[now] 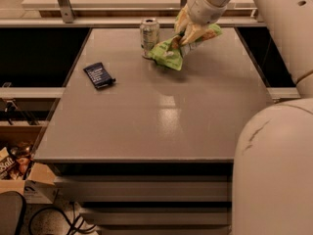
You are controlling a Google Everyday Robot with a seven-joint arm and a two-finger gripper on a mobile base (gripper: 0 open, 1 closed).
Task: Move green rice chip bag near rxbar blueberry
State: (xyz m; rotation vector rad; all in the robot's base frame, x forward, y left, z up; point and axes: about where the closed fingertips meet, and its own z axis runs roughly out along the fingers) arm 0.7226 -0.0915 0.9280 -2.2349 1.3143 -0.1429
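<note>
I am in the re-grasping step. My gripper [187, 37] is at the far side of the grey rectangular tabletop [161, 126], its jaws partly open and closing on the top of the crumpled light-green foil rice chip bag [168, 57]. The bag rests just beside the silver-green drink can [149, 33]. The small flat dark navy rxbar blueberry wrapper [99, 75] lies well apart, toward the table's left edge. Next I judge I must open my jaws and let the bag go where it is, beside the can. The wrapper shows white lines of text, but I cannot read them, nor the bag's lettering.
</note>
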